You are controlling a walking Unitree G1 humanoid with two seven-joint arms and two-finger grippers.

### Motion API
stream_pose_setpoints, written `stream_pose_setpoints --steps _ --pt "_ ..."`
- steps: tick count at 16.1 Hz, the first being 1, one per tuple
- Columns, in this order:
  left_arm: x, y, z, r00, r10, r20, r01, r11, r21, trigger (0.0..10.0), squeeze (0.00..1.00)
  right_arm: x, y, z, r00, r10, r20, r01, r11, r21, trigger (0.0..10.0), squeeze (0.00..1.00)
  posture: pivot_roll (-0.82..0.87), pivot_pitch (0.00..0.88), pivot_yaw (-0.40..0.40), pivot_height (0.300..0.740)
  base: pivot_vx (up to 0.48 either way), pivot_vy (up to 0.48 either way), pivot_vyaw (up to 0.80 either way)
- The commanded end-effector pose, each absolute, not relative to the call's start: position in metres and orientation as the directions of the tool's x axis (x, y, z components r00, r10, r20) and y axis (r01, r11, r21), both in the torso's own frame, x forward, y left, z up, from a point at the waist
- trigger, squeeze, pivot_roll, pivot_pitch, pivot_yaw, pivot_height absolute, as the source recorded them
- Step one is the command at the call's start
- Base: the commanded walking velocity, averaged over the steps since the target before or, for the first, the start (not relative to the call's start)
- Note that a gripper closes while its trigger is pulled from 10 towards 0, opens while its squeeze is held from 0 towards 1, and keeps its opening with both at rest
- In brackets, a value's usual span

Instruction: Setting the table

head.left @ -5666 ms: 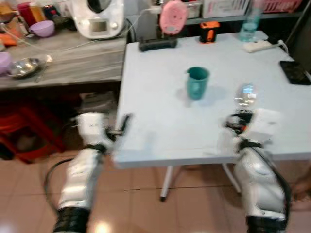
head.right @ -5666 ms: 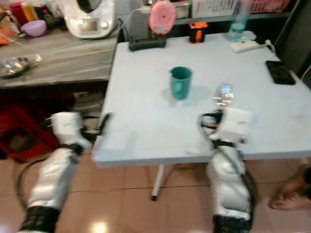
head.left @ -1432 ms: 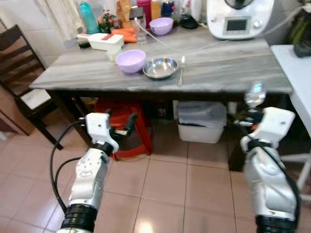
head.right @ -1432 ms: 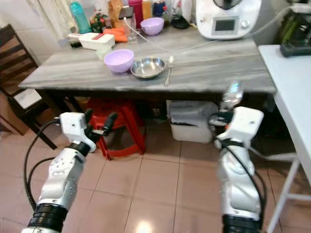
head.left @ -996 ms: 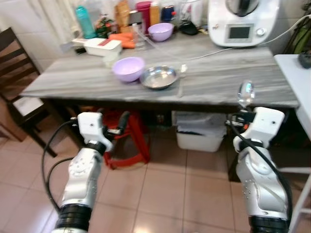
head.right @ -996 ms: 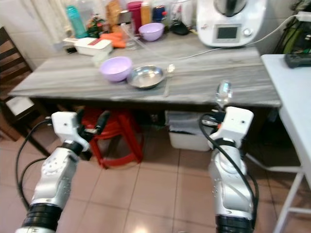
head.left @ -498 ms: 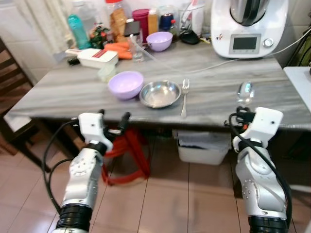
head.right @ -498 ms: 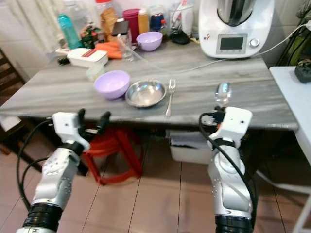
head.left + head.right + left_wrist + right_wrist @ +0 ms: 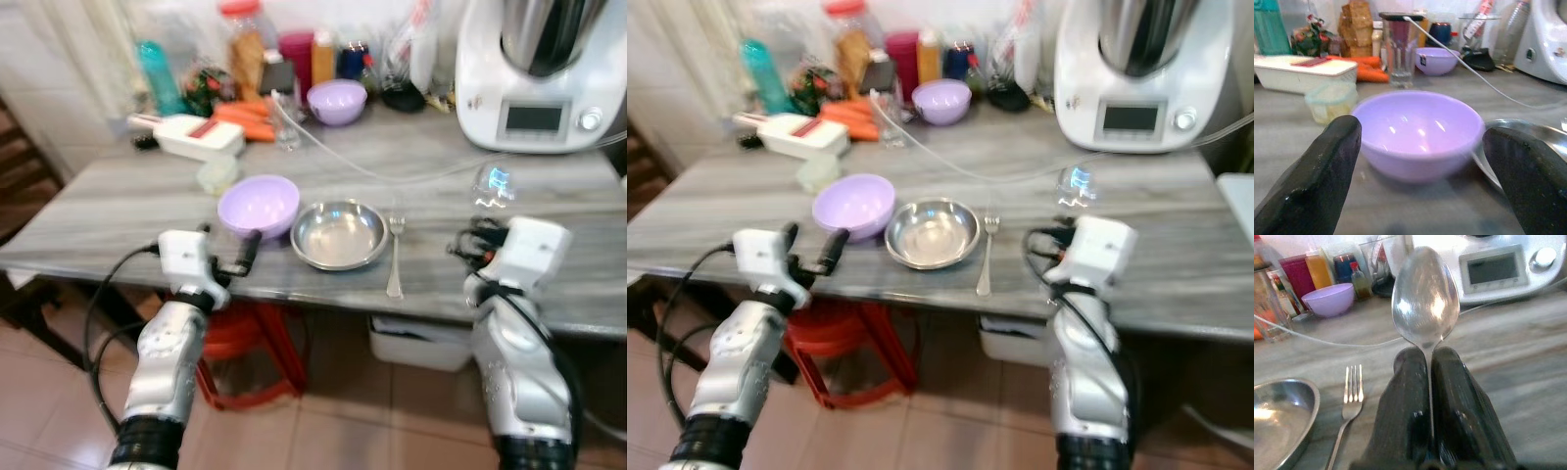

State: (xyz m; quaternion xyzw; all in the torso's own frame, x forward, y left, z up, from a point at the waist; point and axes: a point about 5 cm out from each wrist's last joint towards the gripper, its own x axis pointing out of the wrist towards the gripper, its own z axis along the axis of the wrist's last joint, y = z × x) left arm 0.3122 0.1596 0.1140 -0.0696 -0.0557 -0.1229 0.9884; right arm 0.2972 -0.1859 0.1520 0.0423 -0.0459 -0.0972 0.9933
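Note:
On the grey wooden table [image 9: 98,220] a lilac bowl [image 9: 259,206] stands beside a steel bowl [image 9: 340,235], and a fork [image 9: 395,257] lies just right of the steel bowl. My left gripper [image 9: 227,253] is open at the table's front edge, level with the lilac bowl [image 9: 1418,132], which sits framed between its fingers without touching them. My right gripper [image 9: 1428,355] is shut on the handle of a metal spoon [image 9: 1425,298]. The spoon [image 9: 493,184] points forward above the table's front right part, right of the fork [image 9: 1349,399].
A white kitchen appliance [image 9: 534,73] stands at the back right, a cable [image 9: 392,176] trailing across the table. Jars, bottles, carrots [image 9: 243,117], a white box [image 9: 189,137] and a second lilac bowl [image 9: 336,101] crowd the back. A red stool [image 9: 245,352] and a white bin [image 9: 421,343] sit underneath.
The camera has come closer to the grey table, so the bowls and fork look larger and nearer. Both grippers now reach the table's front edge; the spoon stays held pointing forward.

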Motion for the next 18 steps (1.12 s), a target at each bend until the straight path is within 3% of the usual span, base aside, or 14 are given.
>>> stream_pose_setpoints --steps 1,7,10,14,18 --pt "0.312 0.157 0.119 0.955 -0.259 0.147 0.276 0.955 -0.110 10.0 0.00 0.297 -0.191 0.156 0.971 -0.216 0.099 0.208 0.974 0.089 10.0 0.00 -0.15 0.054 0.109 0.740 0.000 0.000 0.00" --pt "0.300 0.170 0.117 0.954 -0.259 0.149 0.273 0.958 -0.086 10.0 0.00 0.296 -0.190 0.151 0.974 -0.216 0.069 0.209 0.973 0.100 10.0 0.00 -0.14 0.060 0.109 0.740 0.000 0.000 0.00" --pt "0.286 0.169 0.114 0.933 -0.333 0.139 0.347 0.933 -0.091 10.0 0.00 0.297 -0.190 0.144 0.973 -0.228 0.026 0.224 0.969 0.102 10.0 0.00 -0.14 0.062 0.109 0.740 0.000 0.000 0.00" --pt "0.251 0.156 0.105 0.785 -0.615 0.078 0.619 0.771 -0.151 10.0 0.00 0.298 -0.193 0.130 0.961 -0.262 -0.089 0.270 0.957 0.101 10.0 0.00 -0.13 0.064 0.105 0.740 0.000 0.000 0.00" --pt "0.240 0.149 0.101 0.674 -0.739 0.024 0.729 0.659 -0.184 10.0 0.00 0.303 -0.185 0.122 0.958 -0.231 -0.173 0.255 0.957 0.138 10.0 0.00 -0.13 0.061 0.103 0.740 0.000 0.000 0.00"
